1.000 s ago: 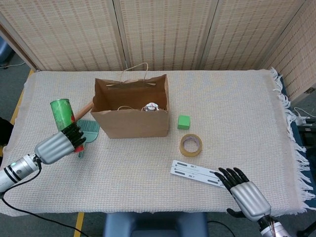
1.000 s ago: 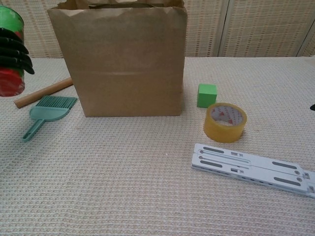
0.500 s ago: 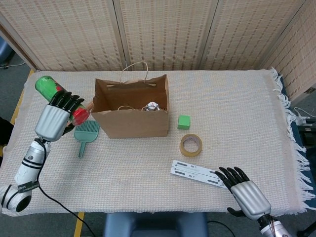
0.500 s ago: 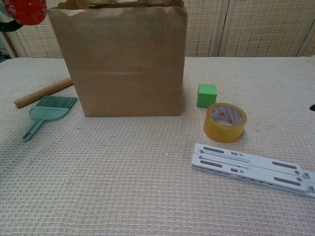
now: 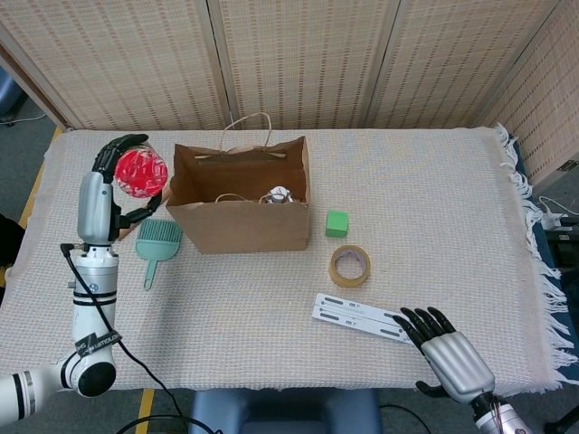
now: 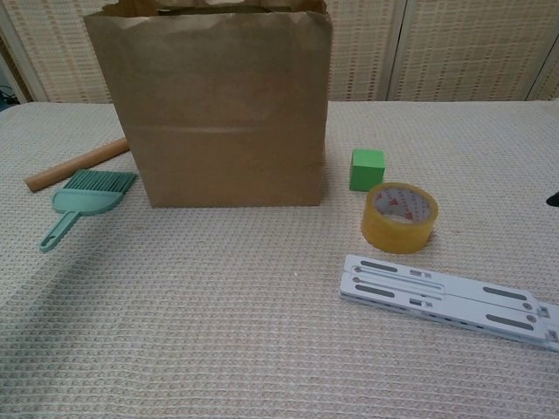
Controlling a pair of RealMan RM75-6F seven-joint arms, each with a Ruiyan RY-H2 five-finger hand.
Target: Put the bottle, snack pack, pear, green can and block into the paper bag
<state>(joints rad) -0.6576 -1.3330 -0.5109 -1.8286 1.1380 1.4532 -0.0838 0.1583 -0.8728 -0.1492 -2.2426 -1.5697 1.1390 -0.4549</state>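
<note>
My left hand (image 5: 110,185) holds the green can (image 5: 140,173) high up, just left of the paper bag (image 5: 240,217); only the can's red end faces the head camera. The chest view shows the bag (image 6: 214,109) but neither the can nor that hand. The bag stands open with a crumpled whitish item (image 5: 276,195) inside. The green block (image 5: 336,223) lies on the cloth right of the bag, seen also as the block (image 6: 367,168) in the chest view. My right hand (image 5: 449,348) rests open near the table's front right edge.
A tape roll (image 5: 349,266) lies in front of the block, and a white flat rail (image 5: 360,317) lies nearer me. A green brush (image 5: 156,244) and a wooden stick (image 6: 74,166) lie left of the bag.
My left hand has lifted the green can from low at the left, up and toward the bag, turning it so its red end faces upward. It has left the chest view. The right hand has stayed still.
</note>
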